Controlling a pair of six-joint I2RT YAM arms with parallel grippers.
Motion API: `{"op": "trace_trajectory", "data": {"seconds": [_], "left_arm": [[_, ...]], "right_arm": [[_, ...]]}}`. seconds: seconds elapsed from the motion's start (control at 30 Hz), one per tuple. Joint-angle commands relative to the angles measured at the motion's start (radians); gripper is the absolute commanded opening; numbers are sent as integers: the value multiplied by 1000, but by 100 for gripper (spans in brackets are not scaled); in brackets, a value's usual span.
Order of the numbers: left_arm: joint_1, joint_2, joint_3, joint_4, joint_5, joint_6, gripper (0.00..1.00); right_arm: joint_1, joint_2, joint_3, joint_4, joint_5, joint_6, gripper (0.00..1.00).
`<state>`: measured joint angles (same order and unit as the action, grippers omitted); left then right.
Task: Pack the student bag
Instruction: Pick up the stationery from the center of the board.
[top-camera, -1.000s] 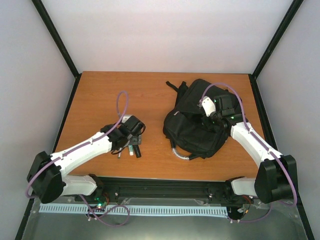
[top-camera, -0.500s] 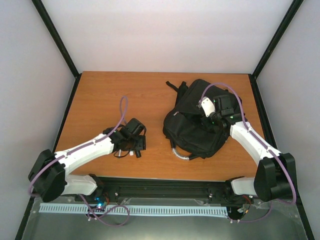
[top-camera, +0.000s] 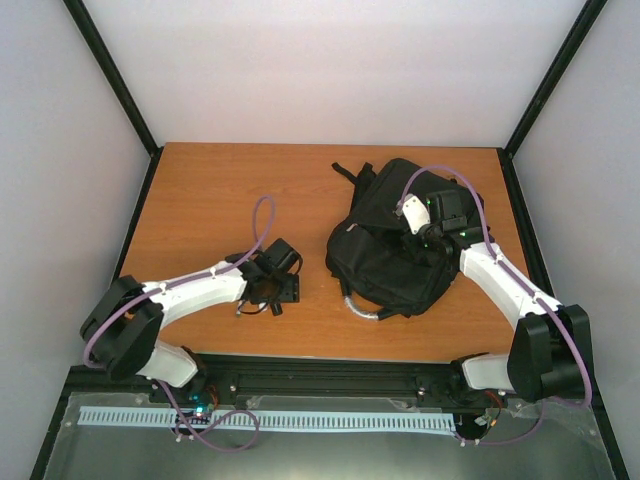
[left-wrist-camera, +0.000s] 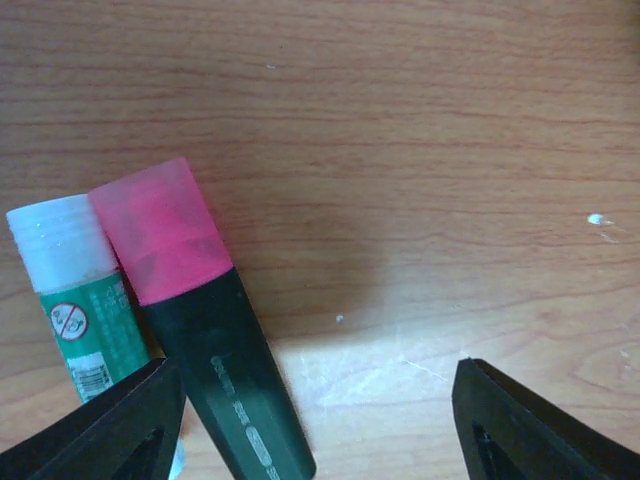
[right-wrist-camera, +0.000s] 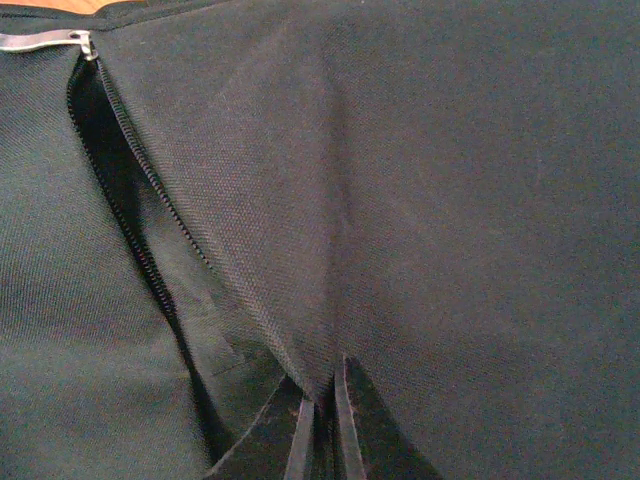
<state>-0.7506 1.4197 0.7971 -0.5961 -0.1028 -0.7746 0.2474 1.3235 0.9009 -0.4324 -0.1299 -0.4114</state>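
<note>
Left tool (left-wrist-camera: 315, 405): spread, low over the marker (left-wrist-camera: 195, 300), which touches the glue (left-wrist-camera: 75, 285).
Right tool (right-wrist-camera: 322, 420): pinching a bag (top-camera: 375, 262) fold beside the open zip (right-wrist-camera: 125, 190).
Risk: closing may catch both sticks or roll the marker away; the thin fold may slip free.
Bag: right side of the worktop (top-camera: 220, 190).
Surface: smooth wood-grain, likely slick.
Room: pale walls (top-camera: 330, 70), black posts (top-camera: 110, 75).

Student bag (top-camera: 385, 255): black soft fabric backpack, slumped flat on right half of table (top-camera: 220, 200). Black straps (top-camera: 350, 173) trail at far side; grey handle loop (top-camera: 362, 308) at near edge. Zip (right-wrist-camera: 120, 200) open, teeth parted. Fabric beside it drawn up into a taut ridge.
</note>
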Motion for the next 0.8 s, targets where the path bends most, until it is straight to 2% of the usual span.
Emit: {"op": "trace_trajectory", "data": {"seconds": [0.0,0.33,0.47,0.77], "left_arm": [[5,60,7,32,-46,3,76],[5,98,16,-21,-135,-24,78],[6,117,19,-37,-125,-17,77],[5,125,37,-76,-109,11,60]], "right_arm": [[-3,11,20,-2,-34,-4,3],[-3,23,21,-7,-45,-3,3],[-3,30,23,-9,-48,-3,3],[-3,25,23,-11,-48,-4,3]]}}
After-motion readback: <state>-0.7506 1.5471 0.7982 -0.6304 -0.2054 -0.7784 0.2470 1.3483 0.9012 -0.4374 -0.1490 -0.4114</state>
